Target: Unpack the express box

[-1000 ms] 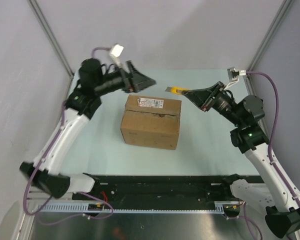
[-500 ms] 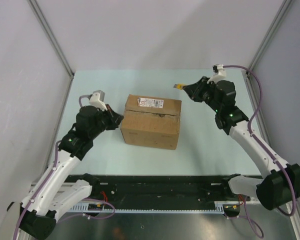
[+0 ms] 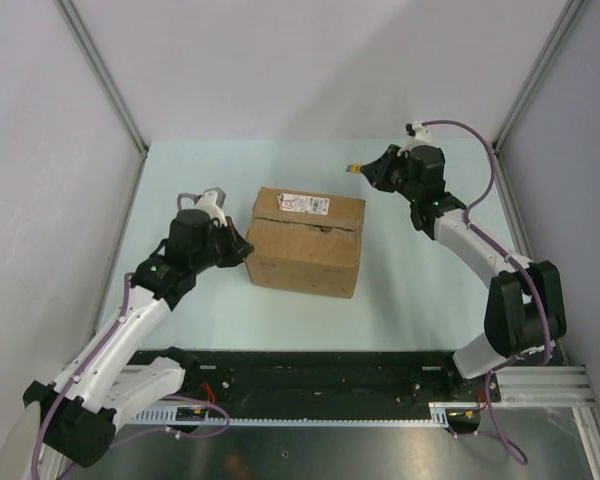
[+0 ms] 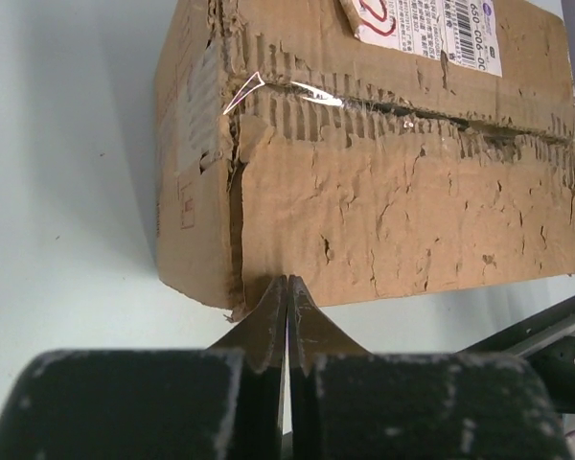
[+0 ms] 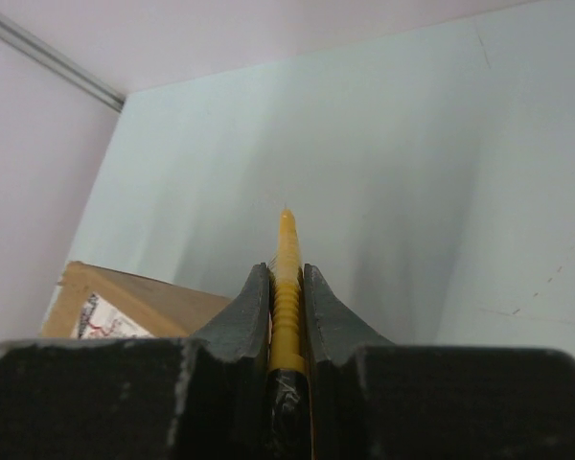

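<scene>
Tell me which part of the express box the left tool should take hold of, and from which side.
Probably the flap edge along the torn seam of the express box, not the body: the carton looks too wide for the tool to span. Come from its left end, where the shut left tool sits and the tape is already lifted; it must open first.

The only writing sits on the cardboard box [image 4: 402,211]. A white label [image 4: 431,34] is stuck on its top, near the back edge. The label carries rows of small black print, too fine to read, and a line of larger characters with dashes at its edge that looks like "650-000-00", though this is not certain. A red pen scrawl [image 4: 374,11] crosses one end of the label. Faint reddish print [image 4: 184,192] marks the box's short side, unreadable. From above, the label [image 3: 302,204] shows only as blurred marks.
</scene>
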